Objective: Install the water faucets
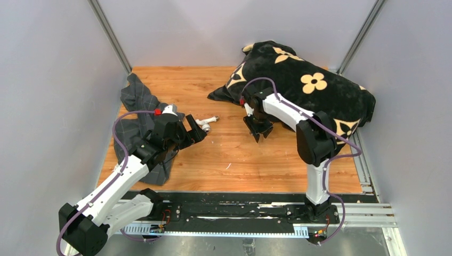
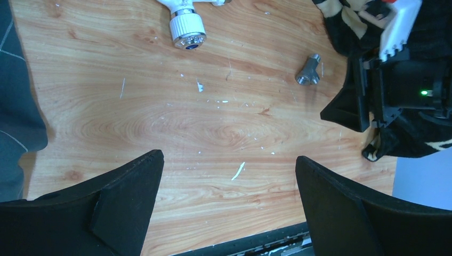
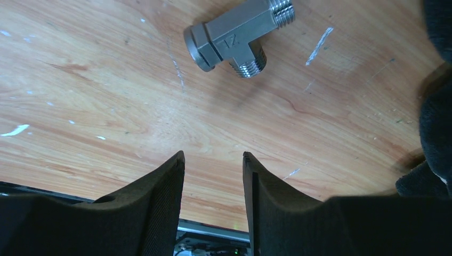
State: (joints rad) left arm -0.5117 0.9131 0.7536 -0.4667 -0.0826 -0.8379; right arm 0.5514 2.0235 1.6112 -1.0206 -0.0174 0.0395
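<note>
The white elbow-shaped faucet body (image 1: 206,124) lies on the wooden table, its round metallic end (image 2: 187,38) showing at the top of the left wrist view. My left gripper (image 1: 195,133) sits just left of it, wide open and empty (image 2: 229,160). The grey metal T-shaped piece (image 3: 237,37) lies flat on the wood a short way beyond my right gripper (image 3: 213,156), whose jaws stand apart with nothing between them. In the left wrist view the T-piece (image 2: 308,72) rests next to the right gripper (image 1: 261,132).
A grey checked cloth (image 1: 136,104) is bunched at the table's left edge under the left arm. A black flowered cushion (image 1: 304,85) fills the back right corner, close behind the right arm. Grey walls enclose the table on three sides.
</note>
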